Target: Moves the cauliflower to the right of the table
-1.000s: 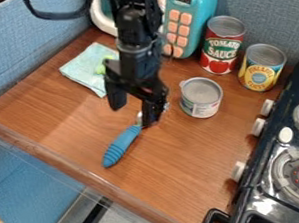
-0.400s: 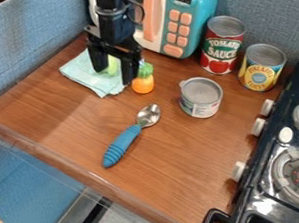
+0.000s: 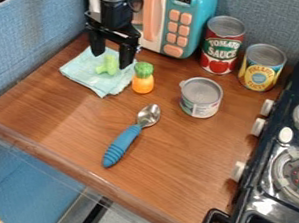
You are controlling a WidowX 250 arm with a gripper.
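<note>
Count three cans at the back and middle of the desk [image 3: 188,158]: see a red-labelled can [image 3: 221,45] beside the turquoise toy microwave [image 3: 187,24], a yellow-labelled can [image 3: 262,67] just right of that, and a shorter can [image 3: 200,98] nearer the camera. Find all three upright, with grey tops uppermost; cannot tell what they hold. Note the microwave at the back, with its orange handle at the front.

Follow the left side of the desk along a blue panel [image 3: 23,55], and the near side along a clear rim [image 3: 72,168]. On the right, meet the black stove [image 3: 264,196], with its pale knobs facing the desk. See a wide stretch of wood grain between the blue-handled spoon [image 3: 123,143] and the stove, and more between the spoon and the left panel. Find the spoon lying at a slant near the middle, bowl towards the back.

Look to the back left for the pale green cauliflower [image 3: 108,65], lying on the light blue cloth [image 3: 88,77]. Just right of the cloth, see an orange toy with a leafy green top [image 3: 142,80], upright. Find the gripper [image 3: 110,59] over the cloth, fingers spread, pointing down, with the cauliflower showing between and slightly below the fingertips, unpinched
</note>
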